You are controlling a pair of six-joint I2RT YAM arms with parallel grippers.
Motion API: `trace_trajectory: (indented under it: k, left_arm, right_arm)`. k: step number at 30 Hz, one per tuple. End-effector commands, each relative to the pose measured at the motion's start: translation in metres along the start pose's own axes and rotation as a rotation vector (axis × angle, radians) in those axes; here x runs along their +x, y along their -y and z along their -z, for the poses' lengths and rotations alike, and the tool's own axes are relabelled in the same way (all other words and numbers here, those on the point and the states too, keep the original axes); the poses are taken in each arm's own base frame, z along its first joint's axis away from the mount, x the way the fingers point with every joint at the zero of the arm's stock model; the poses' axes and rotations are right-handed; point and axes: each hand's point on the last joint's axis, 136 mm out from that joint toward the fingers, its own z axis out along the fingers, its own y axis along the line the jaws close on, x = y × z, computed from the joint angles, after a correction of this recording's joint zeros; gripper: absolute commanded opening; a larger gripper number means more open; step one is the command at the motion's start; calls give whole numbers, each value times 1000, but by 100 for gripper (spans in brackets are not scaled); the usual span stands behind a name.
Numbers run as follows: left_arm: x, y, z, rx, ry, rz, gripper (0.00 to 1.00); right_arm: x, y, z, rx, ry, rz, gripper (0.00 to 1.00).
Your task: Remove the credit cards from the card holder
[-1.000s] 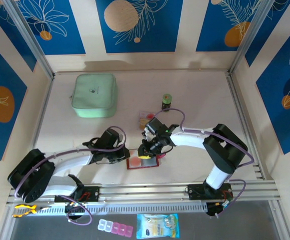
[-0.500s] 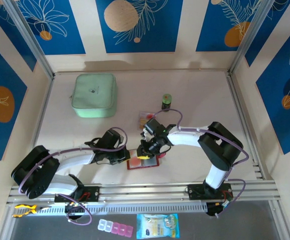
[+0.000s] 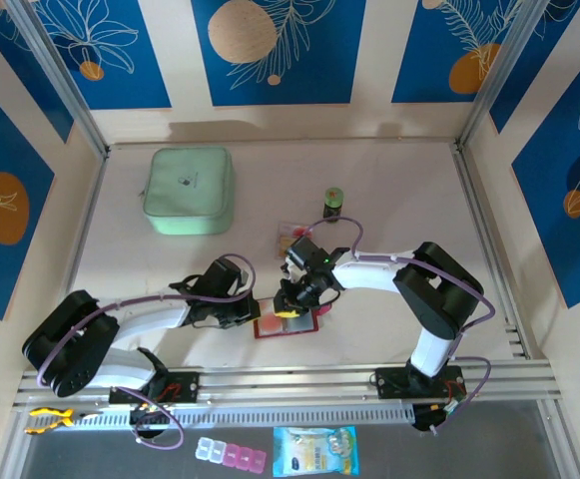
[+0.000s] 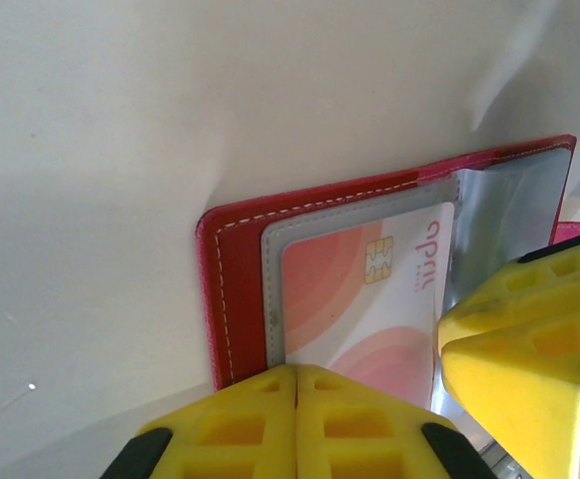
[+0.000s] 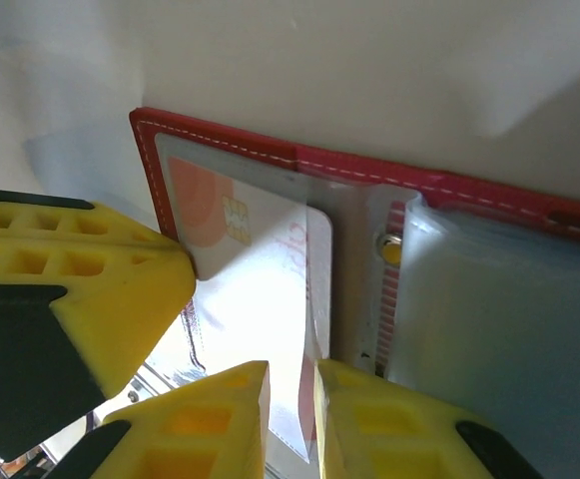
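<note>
One red card holder [image 4: 232,299] open; one credit card [image 4: 349,289] visible; left jaws closed together; right jaws narrowly open, not yet pinching it.

The left arm [image 3: 145,317] and the right arm [image 3: 384,269] share one build: glossy white tubular links between bulky black joint housings. A thin purple cable [image 3: 232,255] loops loosely along each arm. Each stands on a black base [image 3: 414,382]. The jaws are bright yellow plastic, moulded with square pockets, on black carriers.
</note>
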Motion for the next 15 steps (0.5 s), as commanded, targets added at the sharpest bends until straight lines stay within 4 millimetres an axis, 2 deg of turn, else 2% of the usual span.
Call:
trace_trajectory:
  k: [1, 15]
  left_arm:
    - [8, -20, 0, -73, -31, 20, 6]
    - [8, -19, 1, -75, -31, 19, 7]
  right_arm:
    - [1, 2, 3, 29, 8, 5, 21]
    - [2, 5, 1, 22, -1, -5, 19]
